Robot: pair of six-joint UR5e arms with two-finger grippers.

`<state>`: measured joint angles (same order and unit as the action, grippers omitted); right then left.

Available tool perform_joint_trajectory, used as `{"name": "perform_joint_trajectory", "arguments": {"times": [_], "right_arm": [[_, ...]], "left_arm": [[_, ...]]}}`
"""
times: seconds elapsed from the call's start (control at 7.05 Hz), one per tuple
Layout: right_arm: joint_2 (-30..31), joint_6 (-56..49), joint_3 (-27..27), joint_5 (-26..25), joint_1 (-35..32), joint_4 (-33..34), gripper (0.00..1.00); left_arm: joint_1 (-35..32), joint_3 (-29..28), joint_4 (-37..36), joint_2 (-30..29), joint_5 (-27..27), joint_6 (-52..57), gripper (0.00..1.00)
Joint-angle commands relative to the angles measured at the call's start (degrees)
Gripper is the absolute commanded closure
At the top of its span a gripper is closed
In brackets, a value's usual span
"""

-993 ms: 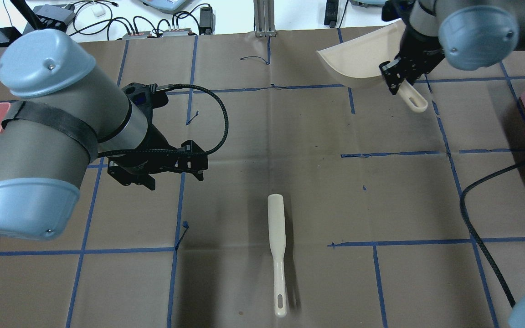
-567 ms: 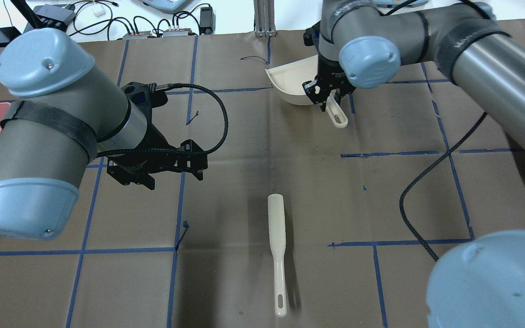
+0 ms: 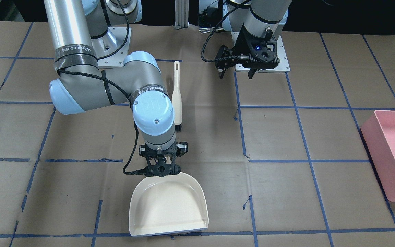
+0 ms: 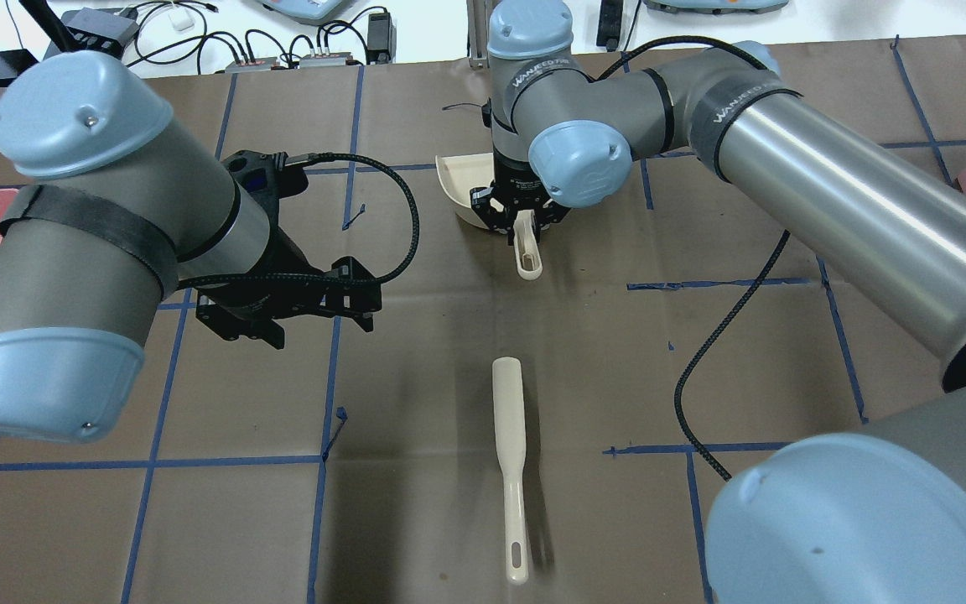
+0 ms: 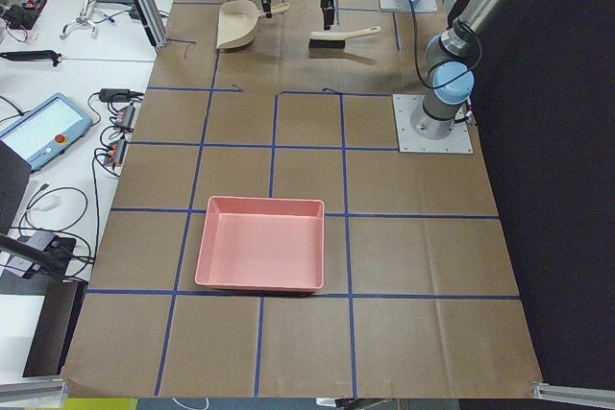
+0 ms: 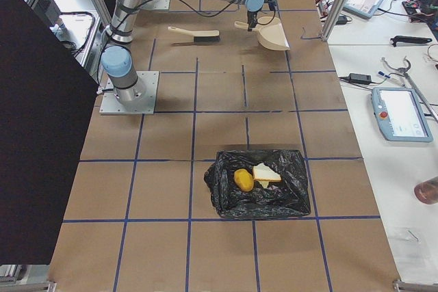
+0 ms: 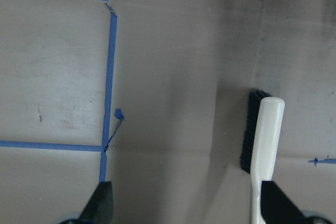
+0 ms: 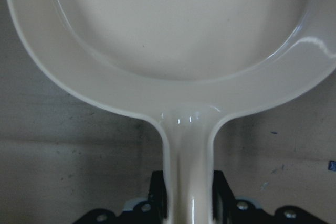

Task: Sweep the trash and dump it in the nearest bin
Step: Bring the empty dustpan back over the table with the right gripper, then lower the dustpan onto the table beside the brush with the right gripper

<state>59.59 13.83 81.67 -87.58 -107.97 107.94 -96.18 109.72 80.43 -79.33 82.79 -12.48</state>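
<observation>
Dustpan (image 4: 455, 186) swung left to centre, handle clamped in right hand (image 4: 525, 225); left hand (image 4: 368, 307) spread, empty, unmoved.

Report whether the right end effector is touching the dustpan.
Touching. The right wrist view shows the dustpan handle clamped between the right end effector fingers, with no gap on either side.

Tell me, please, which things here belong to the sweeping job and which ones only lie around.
For the job: dustpan in the right end effector; brush; yellow lump and white slice, inside the black-lined bin; pink bin.
Lying about: control tablet; cables.
</observation>
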Motion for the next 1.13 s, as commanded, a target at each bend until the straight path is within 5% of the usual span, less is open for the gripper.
{"name": "perform_joint_trajectory", "arguments": {"times": [0.0,0.85,0.99], "right_arm": [[-1.3,1.6,0.1,0.2,-1.2,1.6,0.71],[-2.0,1.8,1.8,0.6,-1.7,2.9,0.69],[-2.0,1.8,1.4,0.6,-1.5,3.0,0.6]], "left_arm": [[0.0,-0.1,0.1,0.0,0.0,0.0,0.0],[0.0,-0.3,0.1,0.0,0.0,0.0,0.0],[0.0,-0.3,0.1,0.0,0.0,0.0,0.0]]}}
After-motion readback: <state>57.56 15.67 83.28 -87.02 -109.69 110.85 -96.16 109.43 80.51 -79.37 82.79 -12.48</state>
